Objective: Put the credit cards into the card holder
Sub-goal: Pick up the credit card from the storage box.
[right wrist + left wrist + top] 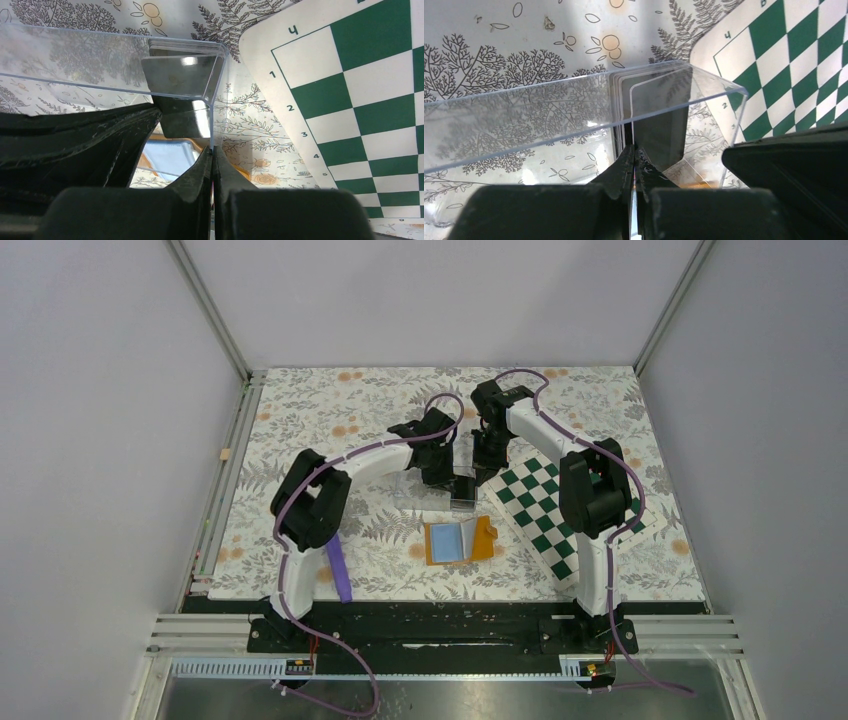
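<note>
Your left gripper [634, 152] has its two black fingers pressed together on the near edge of one thin dark grey card [659, 125], which stands upright at the end of the clear plastic rectangular box [549, 115]. Just behind that card, the stack of thin dark credit cards [620, 100] stands on edge against the same end of the box. In the right wrist view, the held card's lower part shows through the clear wall, still inside the box. Your right gripper [212, 155] is also closed, pinching the thin clear end wall of the box at its corner, right beside the cards. From above you can see both arms meeting over the box in the middle of the floral-patterned tablecloth [340, 410], the left gripper on the left and the right gripper just beside it. The small orange book-like card holder [484, 536] lies open and flat on the cloth nearer the arm bases, apart from the box, its light blue pocket lining [452, 539] facing up. A green and white checkerboard mat [545, 515] lies to the right of the card holder, under the right arm. A flat purple strip [338, 568] lies near the left arm's base.
</note>
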